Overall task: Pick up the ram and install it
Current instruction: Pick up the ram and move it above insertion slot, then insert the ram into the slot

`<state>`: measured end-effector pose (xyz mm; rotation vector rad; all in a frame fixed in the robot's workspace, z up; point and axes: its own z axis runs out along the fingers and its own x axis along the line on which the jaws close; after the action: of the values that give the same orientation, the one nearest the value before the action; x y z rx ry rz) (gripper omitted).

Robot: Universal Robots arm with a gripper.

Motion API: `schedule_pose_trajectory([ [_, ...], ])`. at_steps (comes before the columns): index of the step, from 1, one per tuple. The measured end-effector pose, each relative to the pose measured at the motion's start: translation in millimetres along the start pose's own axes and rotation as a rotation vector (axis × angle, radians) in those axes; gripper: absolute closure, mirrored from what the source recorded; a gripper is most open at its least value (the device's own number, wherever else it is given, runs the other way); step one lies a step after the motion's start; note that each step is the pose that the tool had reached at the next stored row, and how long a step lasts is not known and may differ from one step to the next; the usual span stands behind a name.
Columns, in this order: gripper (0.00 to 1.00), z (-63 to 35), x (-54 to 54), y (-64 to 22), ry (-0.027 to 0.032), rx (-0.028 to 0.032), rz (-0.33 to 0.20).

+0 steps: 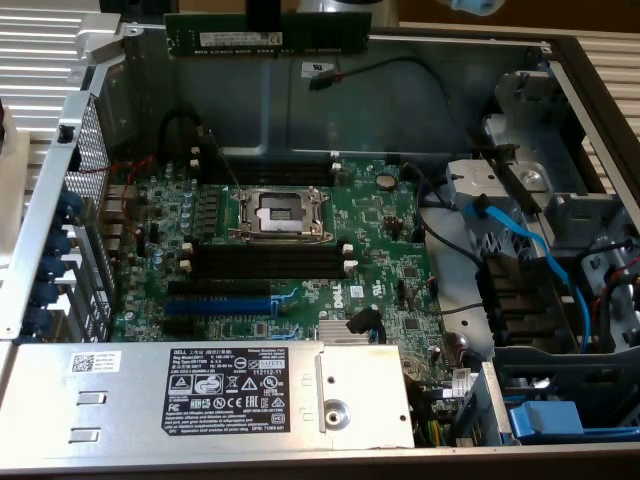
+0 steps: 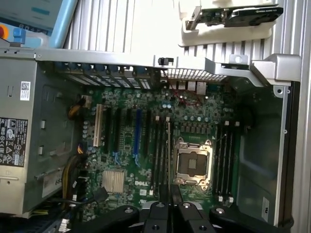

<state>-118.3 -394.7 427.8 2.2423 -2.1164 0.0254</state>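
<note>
The ram (image 1: 268, 33), a long green stick with a white label strip and black chips, hangs level at the top of the exterior view, above the far wall of the open computer case. My gripper (image 1: 263, 14) is shut on its upper edge from above. In the wrist view my gripper (image 2: 170, 201) pinches the ram (image 2: 169, 160), seen edge-on as a thin strip over the motherboard. Empty black memory slots (image 1: 265, 262) lie just in front of the CPU socket (image 1: 280, 212), with more slots (image 1: 262, 172) behind it. The ram is well above the board and touches nothing else.
A grey power supply (image 1: 240, 395) fills the case's near side. Blue cables (image 1: 520, 240) and a drive cage sit at the exterior view's right. A blue expansion slot (image 1: 220, 303) lies near the memory slots. A graphics card (image 2: 238, 14) rests on a white tray outside the case.
</note>
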Motion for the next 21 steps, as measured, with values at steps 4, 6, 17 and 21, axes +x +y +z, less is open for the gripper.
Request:
schedule_pose_trajectory([
  [4,0.88,-0.4,-8.5,-0.5,-0.0001,0.0001,0.001],
  [6,0.88,-0.5,-8.7,-0.5,0.0,0.0,0.001],
  [17,0.88,-0.5,-8.7,-0.5,0.0,0.0,0.001],
  [21,0.88,-0.5,-8.7,-0.5,0.0,0.0,0.001],
])
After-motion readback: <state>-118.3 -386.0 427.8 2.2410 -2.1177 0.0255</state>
